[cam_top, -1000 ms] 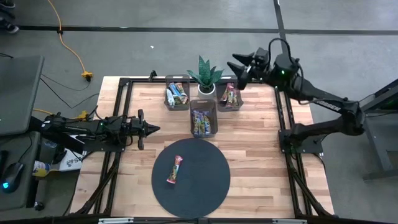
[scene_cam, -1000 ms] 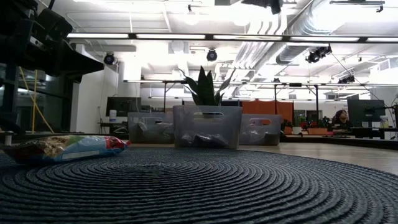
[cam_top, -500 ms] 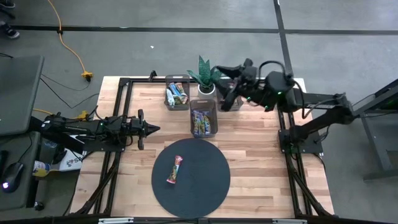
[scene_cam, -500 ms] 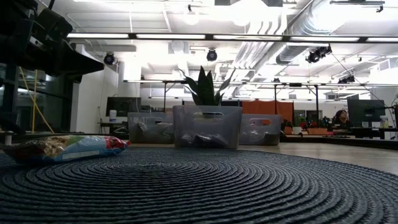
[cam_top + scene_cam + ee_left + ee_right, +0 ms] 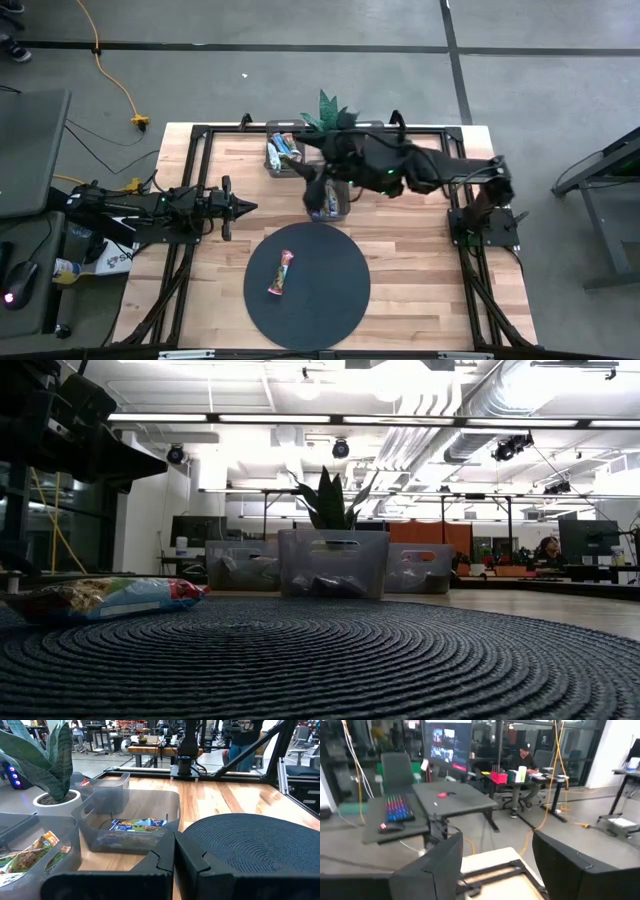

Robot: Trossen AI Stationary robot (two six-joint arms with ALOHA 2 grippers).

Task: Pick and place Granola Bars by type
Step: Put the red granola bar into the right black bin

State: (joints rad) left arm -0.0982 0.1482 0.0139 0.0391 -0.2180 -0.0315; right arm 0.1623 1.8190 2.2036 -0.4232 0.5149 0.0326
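A wooden table (image 5: pixel 420 260) is seen from above, with one dark robot arm at each side. At the far left, the left gripper (image 5: pixel 243 207) rests low over the table's left edge, pointing toward the centre; its fingers (image 5: pixel 192 857) are pressed together and hold nothing.

Just right of it, near the front of the table, lies a large dark round mat (image 5: pixel 330 300). One granola bar (image 5: pixel 280 273) in a red and multicoloured wrapper lies flat on the mat's left half; the table-level view shows it (image 5: pixel 105 598) at the left of the woven mat.

Behind the mat stand three translucent grey bins. The left bin (image 5: pixel 270 165) holds bars with blue and green wrappers. The middle bin (image 5: pixel 343 205) holds more bars and sits nearest the mat. A potted plant (image 5: pixel 327 108) stands behind it.

The right arm reaches in from the right, covering the third bin. The right gripper (image 5: pixel 318 181) hangs over the middle bin with its fingers (image 5: pixel 432 867) spread wide apart and empty.
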